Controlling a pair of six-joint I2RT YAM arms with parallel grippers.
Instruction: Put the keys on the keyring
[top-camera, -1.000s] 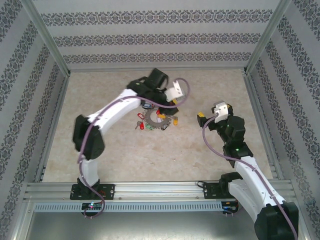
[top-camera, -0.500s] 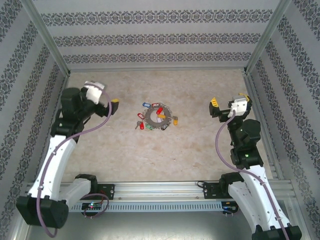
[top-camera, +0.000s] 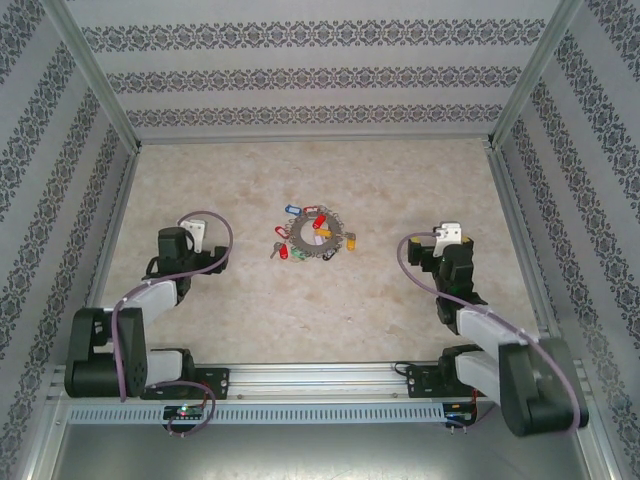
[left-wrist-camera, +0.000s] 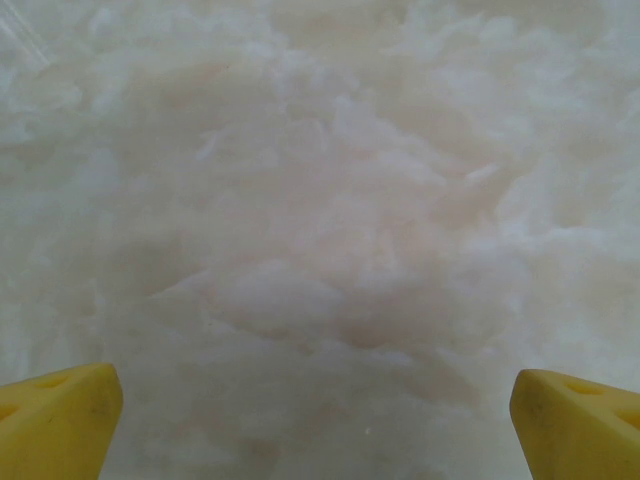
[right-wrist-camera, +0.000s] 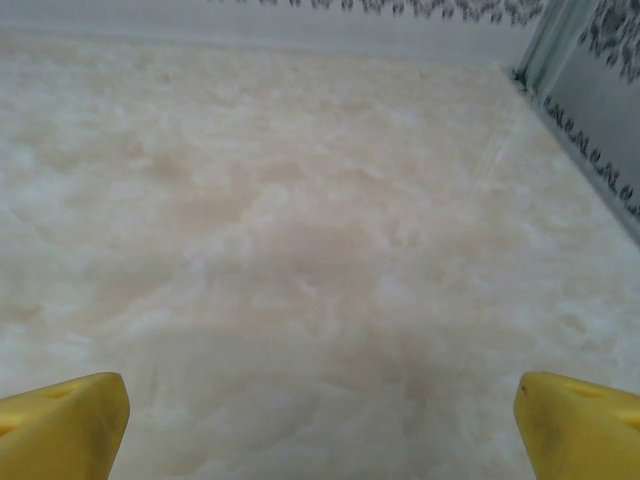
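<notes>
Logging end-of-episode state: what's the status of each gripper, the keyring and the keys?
left gripper: open, empty.
right gripper: open, empty.
keyring: flat on the table, apart from both grippers.
keys: fanned round the keyring's rim; whether threaded, too small to tell.

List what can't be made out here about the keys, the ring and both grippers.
Keys, top view: too small to count, or to tell which are threaded.
Ring, top view: rim partly covered by tags; any opening is unseen.
Left gripper, left wrist view: bottom edge cuts off all but the fingertips.
Right gripper, right wrist view: cut off the same way.
</notes>
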